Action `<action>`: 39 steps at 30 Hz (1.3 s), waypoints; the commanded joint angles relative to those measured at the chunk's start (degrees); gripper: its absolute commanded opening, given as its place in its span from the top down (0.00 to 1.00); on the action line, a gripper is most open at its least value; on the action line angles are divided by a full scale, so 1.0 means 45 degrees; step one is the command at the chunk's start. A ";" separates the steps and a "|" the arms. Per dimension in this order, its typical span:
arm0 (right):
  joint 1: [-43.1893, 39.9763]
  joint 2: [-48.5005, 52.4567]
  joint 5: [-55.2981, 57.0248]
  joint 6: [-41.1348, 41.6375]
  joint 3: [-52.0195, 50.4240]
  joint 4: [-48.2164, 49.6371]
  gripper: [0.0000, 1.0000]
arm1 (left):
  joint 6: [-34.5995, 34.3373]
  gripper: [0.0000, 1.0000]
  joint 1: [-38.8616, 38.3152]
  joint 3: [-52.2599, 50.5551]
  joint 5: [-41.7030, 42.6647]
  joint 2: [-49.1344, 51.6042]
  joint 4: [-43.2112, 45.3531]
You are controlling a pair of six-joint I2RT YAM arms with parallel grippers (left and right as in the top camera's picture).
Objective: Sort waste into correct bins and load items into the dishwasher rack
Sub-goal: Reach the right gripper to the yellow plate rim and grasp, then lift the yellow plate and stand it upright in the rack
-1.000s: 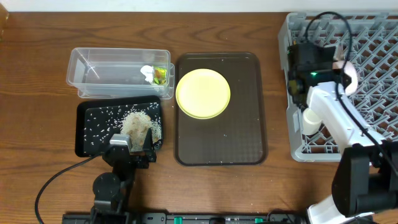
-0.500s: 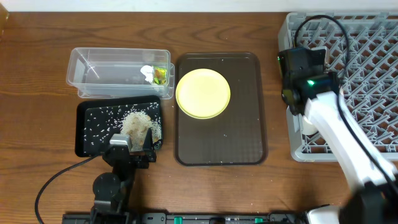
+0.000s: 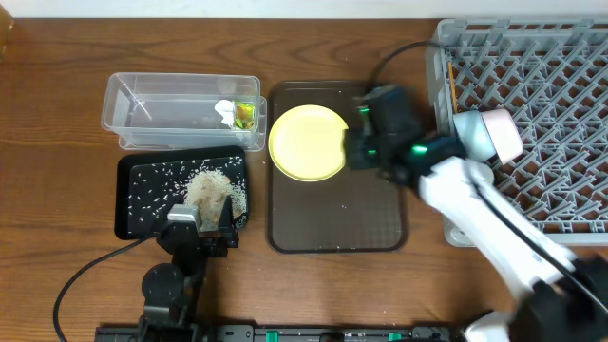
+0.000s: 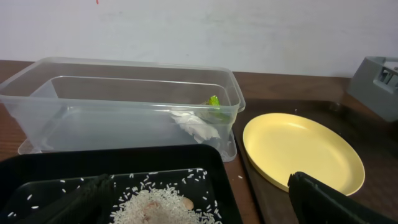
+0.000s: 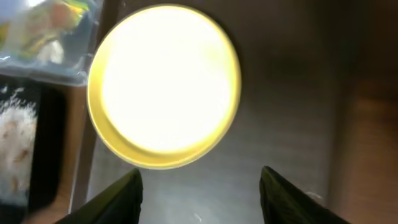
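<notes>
Right gripper (image 5: 199, 186): wide, empty, hovered over yellow plate (image 5: 163, 87), presumably for rack (image 3: 551, 95) loading. Left gripper (image 4: 199, 208): wide, parked above black tray (image 4: 37, 171).

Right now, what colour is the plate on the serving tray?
Plain pale yellow; the plate shows best in the left wrist view.

The right arm (image 3: 484, 209) reaches out to its left, and the right gripper (image 5: 200, 177) points down at a slant with fingers spread wide. The left gripper (image 4: 199, 193) sits low, its fingers also parted.
</notes>
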 commanded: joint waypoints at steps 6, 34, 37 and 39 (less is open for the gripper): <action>-0.0267 0.3381 0.0389 0.2322 -0.0204 0.2210 0.56 | 0.0170 0.09 0.0078 -0.0359 0.0126 -0.0102 -0.0087; -0.3905 -0.4367 1.0297 -0.3215 -0.0165 0.0257 0.99 | 0.0170 0.09 0.0078 -0.0364 0.0126 -0.0102 -0.0087; -0.4386 -0.4852 1.3153 -0.4211 -0.0165 0.0398 0.99 | 0.0170 0.09 0.0078 -0.0364 0.0126 -0.0102 -0.0087; -0.4828 -0.4818 1.4158 -0.5022 -0.0170 0.0539 0.99 | 0.0170 0.09 0.0078 -0.0359 0.0126 -0.0102 -0.0087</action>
